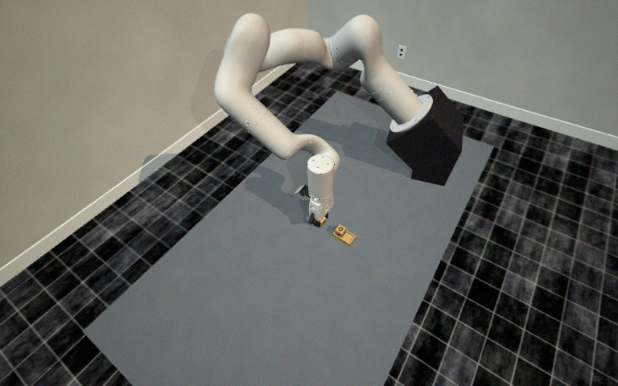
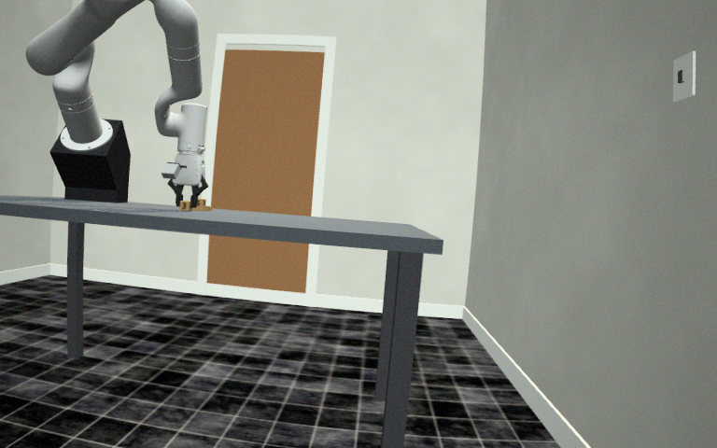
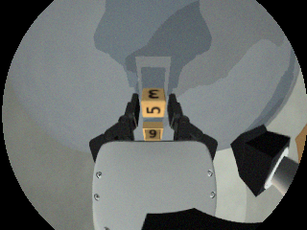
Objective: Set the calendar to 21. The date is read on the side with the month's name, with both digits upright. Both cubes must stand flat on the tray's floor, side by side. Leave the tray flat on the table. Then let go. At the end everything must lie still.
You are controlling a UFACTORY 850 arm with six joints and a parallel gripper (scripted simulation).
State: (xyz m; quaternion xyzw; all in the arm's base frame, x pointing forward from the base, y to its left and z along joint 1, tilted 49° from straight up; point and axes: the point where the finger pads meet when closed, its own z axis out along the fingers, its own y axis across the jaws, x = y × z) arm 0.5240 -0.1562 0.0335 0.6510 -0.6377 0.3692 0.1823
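My gripper [image 1: 319, 221] [image 2: 186, 204] [image 3: 153, 101] is partly open and low over the table, its fingers on either side of a wooden cube [image 1: 323, 221] [image 2: 184, 205] [image 3: 153, 103]. The wrist view shows a gap between each finger and this cube. It stands off the tray, with 5 on top and 3 on a side face. The wooden tray [image 1: 349, 243] [image 2: 207, 208] lies flat. A second cube [image 1: 340, 229] [image 2: 202, 202] [image 3: 153, 132] stands at its left end in the top view, 0 on top; a 9 or 6 shows on its side. No month's name is readable.
The grey table [image 1: 273, 295] [image 2: 316, 227] bears the cubes and tray. The arm's black base [image 1: 423, 141] [image 2: 94, 169] stands at its back. In the top view the tray lies just right of the gripper, close to the fingers.
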